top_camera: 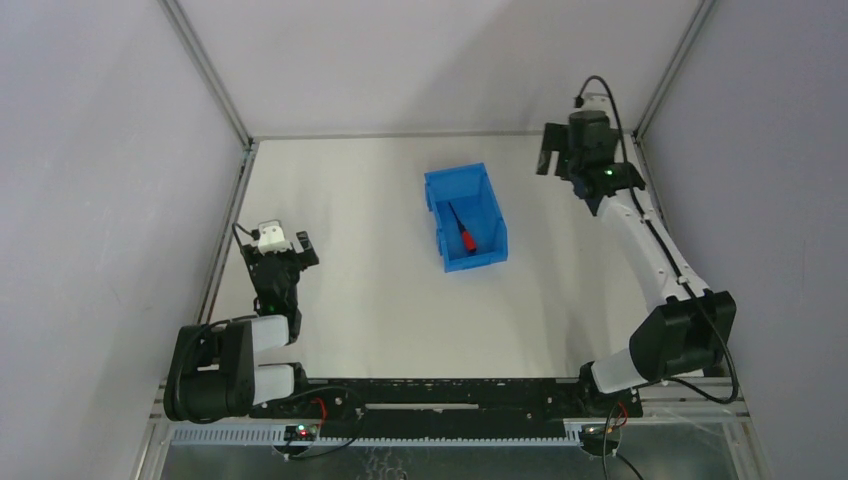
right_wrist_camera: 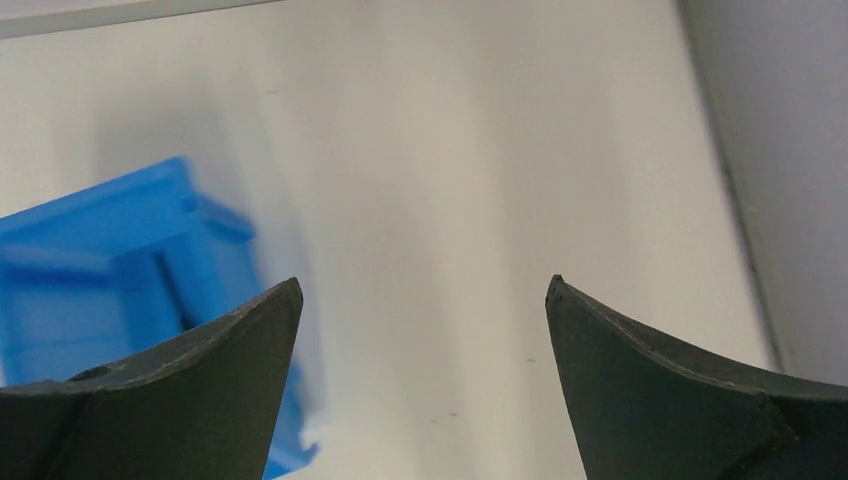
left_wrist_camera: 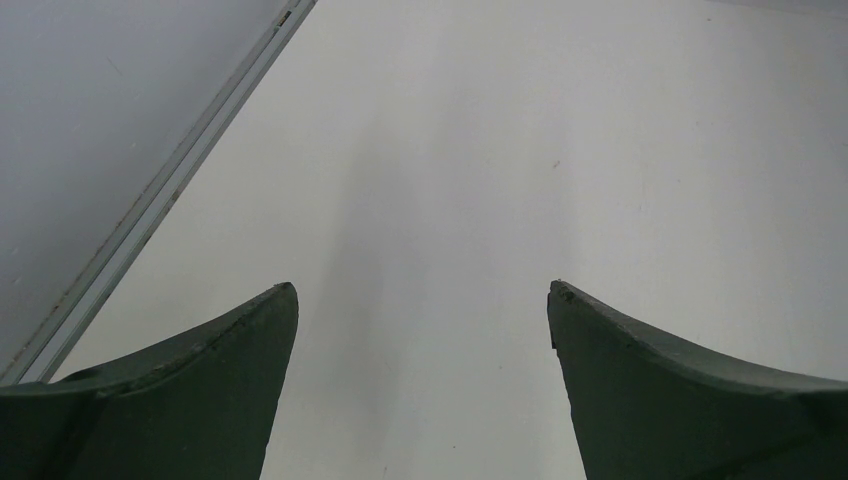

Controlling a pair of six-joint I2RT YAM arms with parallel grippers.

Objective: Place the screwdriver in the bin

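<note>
White surface (top_camera: 350,300) carries a blue plastic bin (top_camera: 497,228) near its middle. Both the left gripper (left_wrist_camera: 422,290) and the right gripper (right_wrist_camera: 424,285) have their jaws spread wide with nothing between them. Smallest is the screwdriver (top_camera: 462,232), lying slantwise on the bin floor with its red handle toward the near end. It looks light and rigid, and the thin shaft is likely slippery, so the thicker handle would be the sounder hold. It lies well apart from both pairs of jaws, the right pair being the nearer.
</note>
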